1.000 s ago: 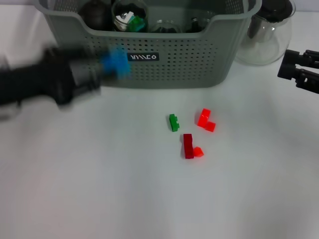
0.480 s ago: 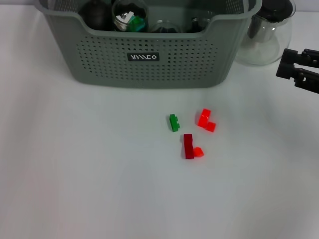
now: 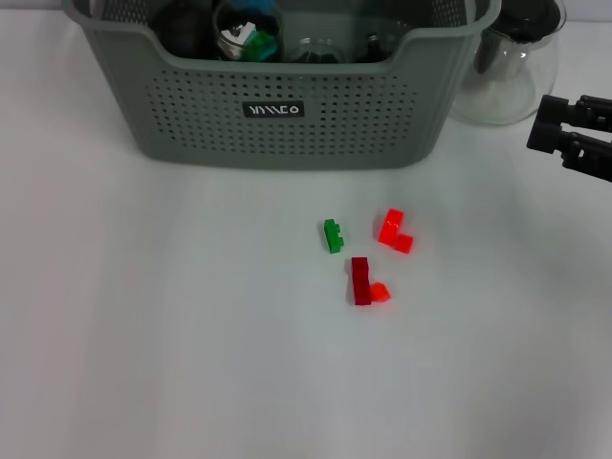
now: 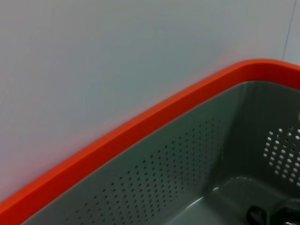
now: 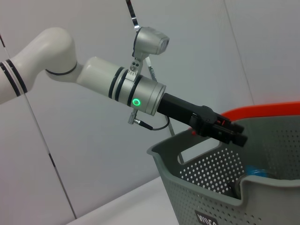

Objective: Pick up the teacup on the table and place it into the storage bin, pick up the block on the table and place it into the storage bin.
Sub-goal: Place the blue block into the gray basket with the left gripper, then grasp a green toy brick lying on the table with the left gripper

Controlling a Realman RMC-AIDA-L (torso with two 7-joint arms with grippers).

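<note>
The grey-green storage bin (image 3: 287, 105) stands at the back of the table and also shows in the right wrist view (image 5: 206, 187). It holds dark and glass items and a blue block (image 5: 256, 171). No teacup shows on the table. A green block (image 3: 332, 235), a red block (image 3: 394, 230) and a dark red block (image 3: 361, 280) lie in front of the bin. My left gripper (image 5: 241, 134) hovers over the bin, open and empty. My right gripper (image 3: 541, 122) is open at the table's right edge, far from the blocks.
A clear glass pitcher (image 3: 512, 67) stands right of the bin, close to my right gripper. A small orange-red piece (image 3: 381, 293) touches the dark red block. An orange rim (image 4: 140, 126) edges a grey perforated wall in the left wrist view.
My left arm, which carried a blue block in front of the bin, has left the head view. My right gripper has not moved. The blocks on the table have not moved.
</note>
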